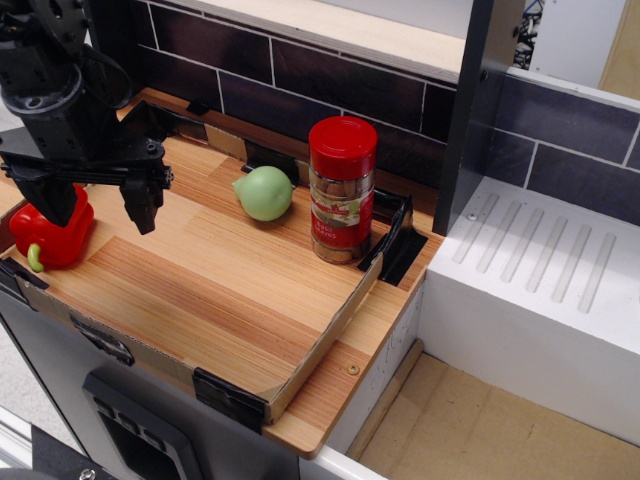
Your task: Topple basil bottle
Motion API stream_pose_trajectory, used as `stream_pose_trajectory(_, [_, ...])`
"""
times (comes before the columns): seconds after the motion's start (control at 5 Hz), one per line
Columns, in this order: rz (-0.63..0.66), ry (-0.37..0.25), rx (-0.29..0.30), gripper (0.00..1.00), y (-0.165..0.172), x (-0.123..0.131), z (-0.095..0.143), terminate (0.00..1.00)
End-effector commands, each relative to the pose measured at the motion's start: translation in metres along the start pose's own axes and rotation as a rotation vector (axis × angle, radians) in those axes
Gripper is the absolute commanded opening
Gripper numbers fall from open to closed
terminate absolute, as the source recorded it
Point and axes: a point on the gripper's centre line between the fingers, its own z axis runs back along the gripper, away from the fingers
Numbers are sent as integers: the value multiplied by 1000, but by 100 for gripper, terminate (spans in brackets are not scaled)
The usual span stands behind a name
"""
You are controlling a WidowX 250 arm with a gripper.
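The basil bottle [342,190] stands upright at the back right of the wooden tray [230,290]. It is a clear jar with a wide red cap, a red label and brownish contents. My black gripper [98,211] hangs over the left side of the tray, far left of the bottle. Its jaws are open and empty, one finger in front of the red bell pepper [52,237], the other to its right. A pale green onion [265,193] lies between the gripper and the bottle, just left of the bottle.
The tray has raised cardboard edges and black corner brackets [400,240]. A dark tiled wall [330,85] runs behind it. A white ribbed drainboard [545,265] sits to the right, with a dark post [480,110] beside the bottle.
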Motion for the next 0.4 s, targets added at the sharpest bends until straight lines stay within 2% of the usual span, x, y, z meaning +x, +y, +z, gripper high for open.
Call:
stream_pose_trajectory(0.0, [0,0,0,100,0,0,0,0])
stream_pose_trajectory(0.2, [-68,44,-30,100,-24,9,4,0])
